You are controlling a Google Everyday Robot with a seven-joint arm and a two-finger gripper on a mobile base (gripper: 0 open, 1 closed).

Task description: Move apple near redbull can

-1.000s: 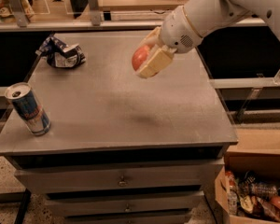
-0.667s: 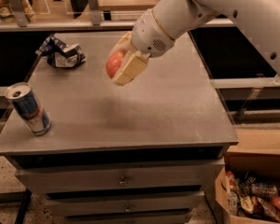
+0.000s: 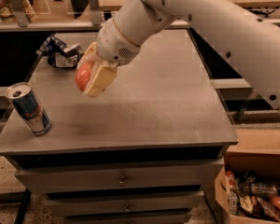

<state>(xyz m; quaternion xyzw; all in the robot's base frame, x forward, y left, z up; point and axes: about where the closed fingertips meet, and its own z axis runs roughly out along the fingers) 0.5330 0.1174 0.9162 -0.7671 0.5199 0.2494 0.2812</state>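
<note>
Camera view: transport step, end effector clamped on apple, aloft right of redbull can; next, lowering beside can.

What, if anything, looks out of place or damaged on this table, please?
Only the crumpled bag at the table's far left corner looks untidy. The can stands upright; the gripper holds the apple above the table.

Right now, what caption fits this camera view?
Gripper holds the apple above the table; the redbull can stands apart near the front corner.
</note>
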